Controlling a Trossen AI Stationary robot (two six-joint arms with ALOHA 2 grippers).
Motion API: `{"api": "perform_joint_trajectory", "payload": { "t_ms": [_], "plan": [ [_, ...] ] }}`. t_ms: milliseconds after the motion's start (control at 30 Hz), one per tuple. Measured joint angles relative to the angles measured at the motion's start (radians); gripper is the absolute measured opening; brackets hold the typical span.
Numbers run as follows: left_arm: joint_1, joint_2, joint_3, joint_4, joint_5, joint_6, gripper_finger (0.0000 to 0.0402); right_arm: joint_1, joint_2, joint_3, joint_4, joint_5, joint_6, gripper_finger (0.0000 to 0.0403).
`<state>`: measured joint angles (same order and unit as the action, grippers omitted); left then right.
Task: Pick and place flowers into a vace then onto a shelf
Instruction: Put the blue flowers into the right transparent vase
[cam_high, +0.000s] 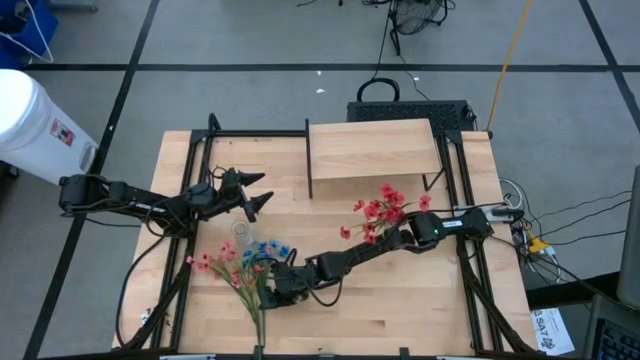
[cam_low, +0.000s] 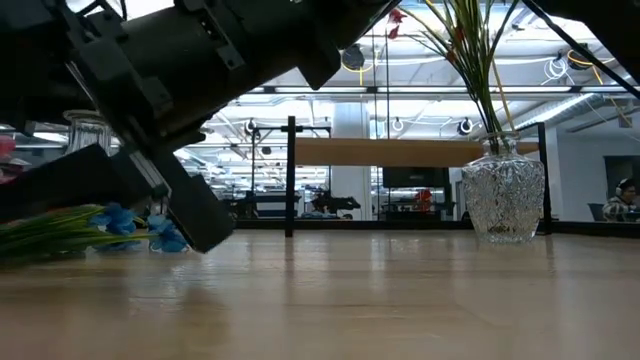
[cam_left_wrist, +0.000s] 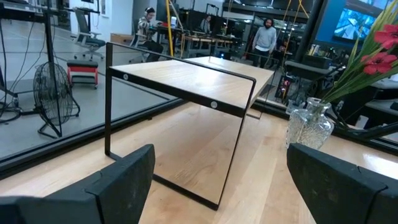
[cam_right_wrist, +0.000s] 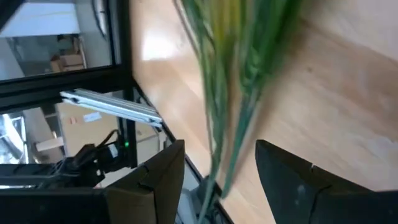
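Right end effector (cam_high: 283, 283), fingers apart, straddles green stems of pink and blue artificial flowers (cam_high: 243, 272) lying flat on the light wood table (cam_high: 400, 300), blossoms toward the rear. Left end effector (cam_high: 252, 193) hovers spread apart, facing the black-legged wooden shelf (cam_high: 372, 150). Red flowers (cam_high: 380, 210) stand upright in a cut-glass vase (cam_low: 503, 200).

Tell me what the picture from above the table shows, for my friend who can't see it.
The right gripper reaches down to a bunch of pink and blue flowers lying on the wooden table. Red flowers stand in front of a small wooden shelf. The left gripper waits with open fingers at the left.
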<state>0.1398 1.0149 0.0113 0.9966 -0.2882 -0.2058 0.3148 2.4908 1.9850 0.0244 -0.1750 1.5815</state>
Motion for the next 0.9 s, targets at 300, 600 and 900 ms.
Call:
{"api": "perform_joint_trajectory", "payload": {
  "t_ms": [300,600,900],
  "plan": [
    [0.000,0.000,0.000,0.000,0.000,0.000,0.0365,-0.012,-0.002,0.008,0.158,0.052,-0.134,0.0187],
    [0.000,0.000,0.000,0.000,0.000,0.000,0.0365,-0.021,-0.001,0.008,0.163,0.097,-0.212,0.0187],
    [0.000,0.000,0.000,0.000,0.000,0.000,0.0365,-0.025,-0.001,0.008,0.177,0.096,-0.268,0.0167]
  ]
}}
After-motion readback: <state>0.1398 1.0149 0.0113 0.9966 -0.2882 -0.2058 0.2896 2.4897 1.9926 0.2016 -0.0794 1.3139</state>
